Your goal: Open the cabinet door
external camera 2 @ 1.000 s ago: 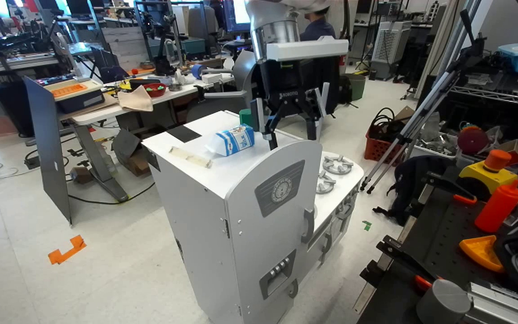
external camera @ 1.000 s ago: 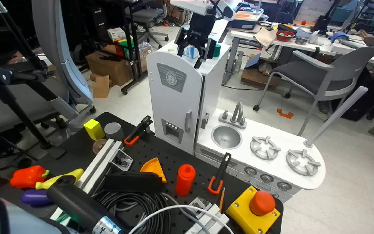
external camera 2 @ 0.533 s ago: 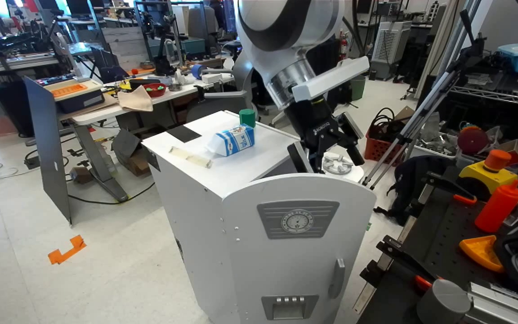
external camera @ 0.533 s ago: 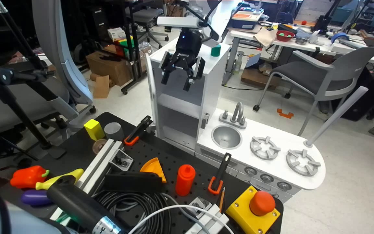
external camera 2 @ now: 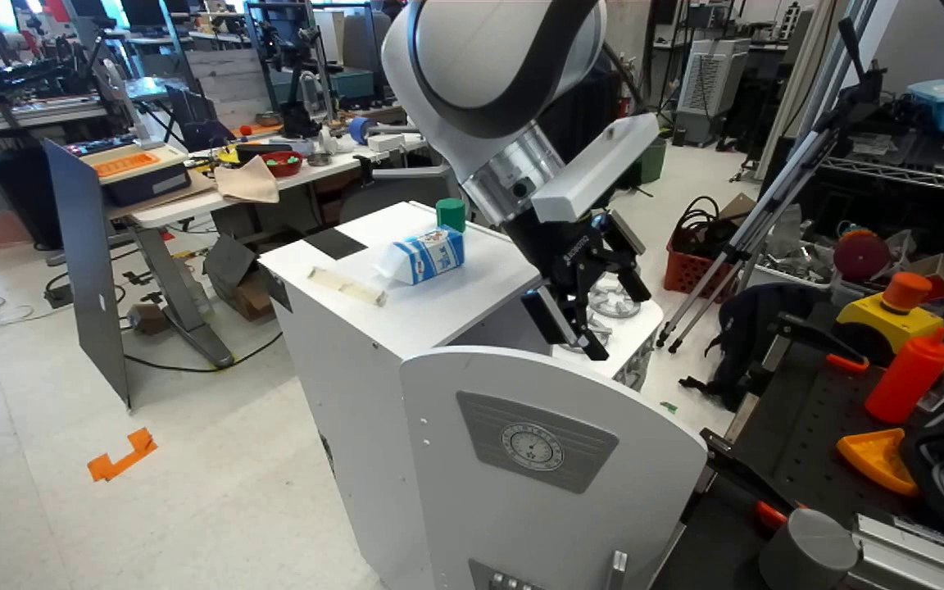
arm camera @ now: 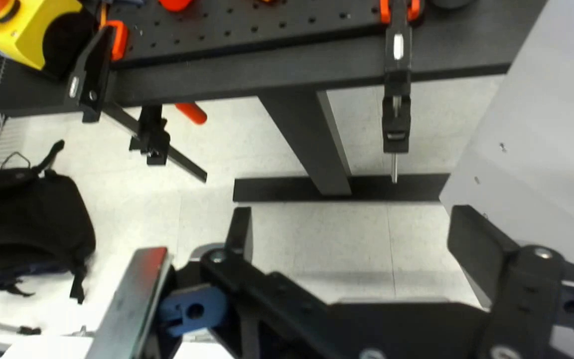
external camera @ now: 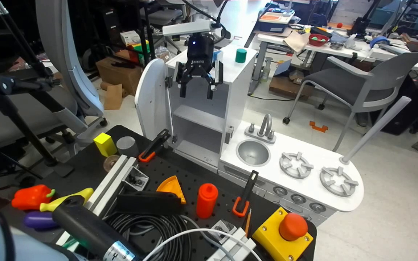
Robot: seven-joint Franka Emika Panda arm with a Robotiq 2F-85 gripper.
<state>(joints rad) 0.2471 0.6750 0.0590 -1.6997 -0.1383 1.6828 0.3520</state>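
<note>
In an exterior view, the cabinet door (external camera: 154,98) is seen standing open, hinged at the left edge of the white tower (external camera: 240,90), and the upper compartment (external camera: 219,103) is exposed. The end effector (external camera: 196,92) is held in front of that compartment, its two fingers (external camera: 183,90) pointed down and spread apart. On the black desk (external camera: 191,173), a red bottle (external camera: 207,201) is stood upright, and a yellow box (external camera: 281,245) is placed near the corner.

In an exterior view, the outer face of the cabinet door is shown, with a grey plate (external camera 2: 537,442) fixed near its top. A blue and white carton (external camera 2: 431,256) is laid on its side on the tower, just beside a green cylinder (external camera 2: 450,215). The end effector is tilted above the curved upper edge of the cabinet door.

In the wrist view, the fingers are seen far apart, with pale floor (arm camera: 347,239) visible between them. The cabinet door is cut off at the right. Two clamps (arm camera: 397,65) are fixed to the desk's edge, and a black backpack (arm camera: 28,219) is seen at the left.
</note>
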